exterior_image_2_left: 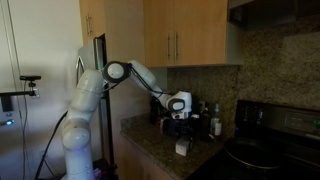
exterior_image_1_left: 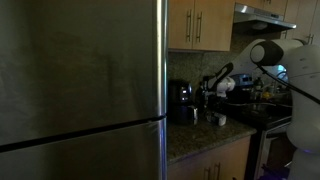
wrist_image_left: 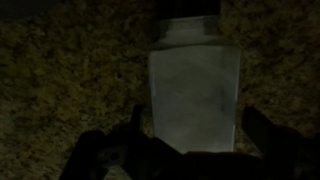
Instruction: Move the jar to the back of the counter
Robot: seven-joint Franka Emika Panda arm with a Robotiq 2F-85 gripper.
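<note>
The small squat whitish jar lies ungrasped near the front of the dark speckled granite counter. The end effector hovers above, released. Nothing is done yet.

Tool hangs over jar — small, whitish — on speckled counter; apparently not touching it.

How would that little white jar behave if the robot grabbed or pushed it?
The jar looks rigid and smooth-sided in the wrist view, so it should hold its shape but might slip in a weak grip. It lies on a flat side on the counter, so it probably slides rather than rolls. Small, so likely light.
</note>
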